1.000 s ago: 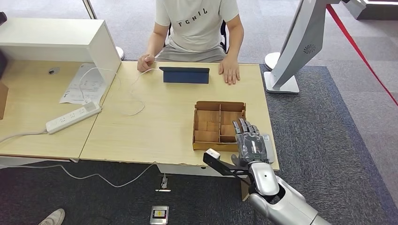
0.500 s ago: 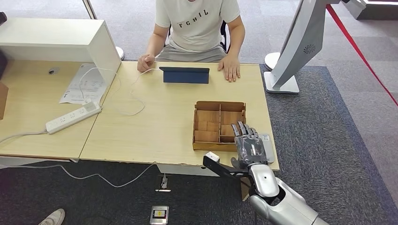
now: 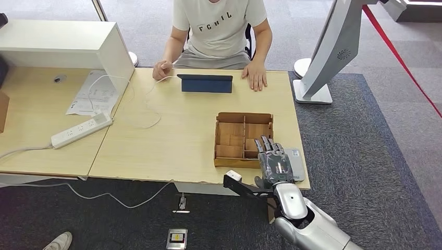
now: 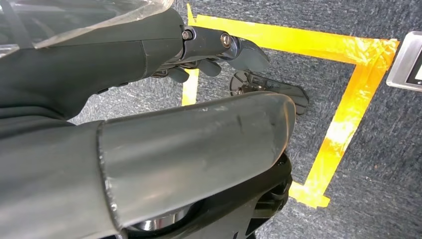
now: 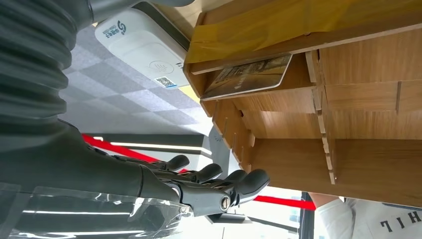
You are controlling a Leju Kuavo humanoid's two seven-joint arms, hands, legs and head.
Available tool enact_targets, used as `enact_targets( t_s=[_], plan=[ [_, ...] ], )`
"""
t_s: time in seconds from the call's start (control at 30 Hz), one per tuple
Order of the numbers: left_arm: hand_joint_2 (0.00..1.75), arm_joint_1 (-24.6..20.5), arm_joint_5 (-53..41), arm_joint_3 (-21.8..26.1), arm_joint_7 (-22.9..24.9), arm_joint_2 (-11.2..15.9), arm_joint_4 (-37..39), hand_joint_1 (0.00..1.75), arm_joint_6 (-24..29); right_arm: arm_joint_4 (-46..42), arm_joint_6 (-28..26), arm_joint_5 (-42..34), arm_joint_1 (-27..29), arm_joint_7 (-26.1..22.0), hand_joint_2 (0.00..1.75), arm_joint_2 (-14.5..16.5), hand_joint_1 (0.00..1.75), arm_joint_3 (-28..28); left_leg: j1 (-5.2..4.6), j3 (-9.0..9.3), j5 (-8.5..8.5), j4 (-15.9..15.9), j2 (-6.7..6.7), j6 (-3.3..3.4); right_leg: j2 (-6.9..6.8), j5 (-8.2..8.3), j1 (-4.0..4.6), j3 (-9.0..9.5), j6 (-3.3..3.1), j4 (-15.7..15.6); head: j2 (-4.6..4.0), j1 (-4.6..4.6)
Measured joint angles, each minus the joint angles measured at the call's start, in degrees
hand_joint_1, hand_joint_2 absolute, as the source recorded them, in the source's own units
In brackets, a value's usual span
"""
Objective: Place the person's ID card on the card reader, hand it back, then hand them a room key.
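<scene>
Light wood table point(image 3: 172, 146) spans the head view; its left part is cut off by the frame edge. Far left: white power strip point(image 3: 82, 130) with its cord running off-frame, a printed sheet point(image 3: 94, 94) partly tucked under the white cabinet point(image 3: 62, 47). Mid-table at the far edge: dark blue tablet point(image 3: 206, 83) propped up, a thin white cable point(image 3: 140, 104) looping from it. Person point(image 3: 219, 31) seated behind it, head cropped, both hands resting on the table edge. Right of centre: wooden divided box point(image 3: 243, 136); from the head view its compartments are too small to read, but the right wrist view shows a card point(image 5: 249, 75) propped at a tilt in one end compartment; print on it not legible, so can't tell if it's the ID card or a room key. Card reader point(image 5: 144, 50), white, sits just beside the box; in the head view it's mostly hidden under the right hand point(image 3: 273, 161). That hand hovers over the reader and the box's near right corner, fingers point(image 5: 219, 186) extended and slightly apart, nothing held. Left hand point(image 4: 219, 47) hangs over grey carpet with yellow floor tape point(image 4: 343, 99); thumb blocks most of the frame, fingers look open and extended, no object visible in it.
</scene>
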Motion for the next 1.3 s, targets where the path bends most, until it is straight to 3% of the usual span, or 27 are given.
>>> enact_targets(
  t_s=[0.77, 0.83, 0.9, 0.97, 1.03, 1.3],
  plan=[
    [0.0, 0.0, 0.1, 0.0, 0.4, 0.0, 0.0, 0.0, 0.1, 3.6, -1.1, -2.1, -0.8, -0.8, 1.75, 0.5, 0.04, 0.0, 0.0, 0.0, 0.0, 0.0, 0.0, 0.0, 0.0, 0.0, 0.0, 0.0, 0.0, 0.0, 0.0, 0.0],
    [0.0, 0.0, 0.2, 0.0, 0.4, 0.0, 0.0, 0.0, 0.3, 4.2, -1.4, -2.6, -1.2, -0.9, 1.75, 0.5, 0.45, 0.1, 0.0, 0.0, 0.0, 0.0, 0.0, 0.0, 0.0, 0.0, 0.0, 0.01, 0.0, 0.0, 0.0, -0.01],
    [0.0, 0.0, 0.3, 0.0, 0.4, 0.0, 0.0, 0.0, 0.5, 4.7, -1.4, -2.9, -1.5, -1.0, 1.75, 0.6, 1.17, 0.1, 0.0, 0.0, 0.0, 0.0, 0.0, 0.0, 0.0, 0.0, 0.0, 0.0, 0.0, 0.0, 0.0, -0.01],
    [0.0, 0.0, 0.4, 0.0, 0.4, 0.0, 0.0, 0.0, 0.6, 5.1, -1.4, -3.0, -1.8, -1.2, 1.75, 0.8, 1.62, 0.2, 0.0, 0.0, 0.0, 0.0, 0.0, 0.0, 0.0, 0.0, 0.0, 0.0, 0.0, 0.0, -0.01, 0.0],
    [0.0, 0.0, 0.5, 0.0, 0.4, 0.0, 0.0, 0.0, 0.6, 5.6, -1.2, -3.2, -1.9, -1.2, 1.75, 0.9, 1.75, 0.4, 0.0, 0.0, 0.0, 0.0, 0.0, 0.0, 0.0, 0.0, 0.0, 0.0, 0.0, 0.0, -0.01, 0.0],
    [0.0, 0.0, 0.8, 0.0, 0.8, 0.0, 0.0, 0.0, 1.2, 6.6, 0.3, -4.5, -2.3, -1.3, 1.75, 1.2, 1.75, 1.3, 0.0, 0.01, 0.0, 0.0, 0.0, 0.0, 0.0, 0.0, 0.0, 0.01, 0.0, 0.0, -0.01, 0.01]
  ],
)
